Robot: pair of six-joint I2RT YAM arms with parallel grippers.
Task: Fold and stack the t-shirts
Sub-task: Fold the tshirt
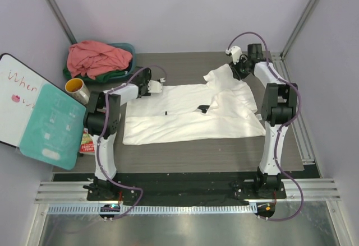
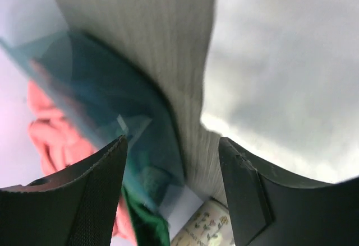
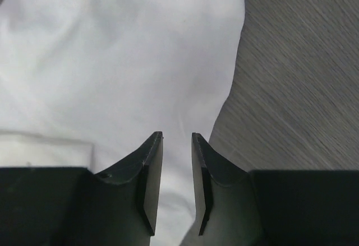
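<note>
The white shirt [image 1: 190, 117] lies spread on the surface [image 1: 224, 151], the pink shirt [image 1: 95, 57] heaped in the basin [image 1: 130, 49]. The left tool [image 2: 173, 145] gapes wide, the right tool [image 3: 177, 137] stands narrowly parted over the white shirt's corner, both empty. The whiteboard [image 1: 11, 89] seems to read "When".
</note>
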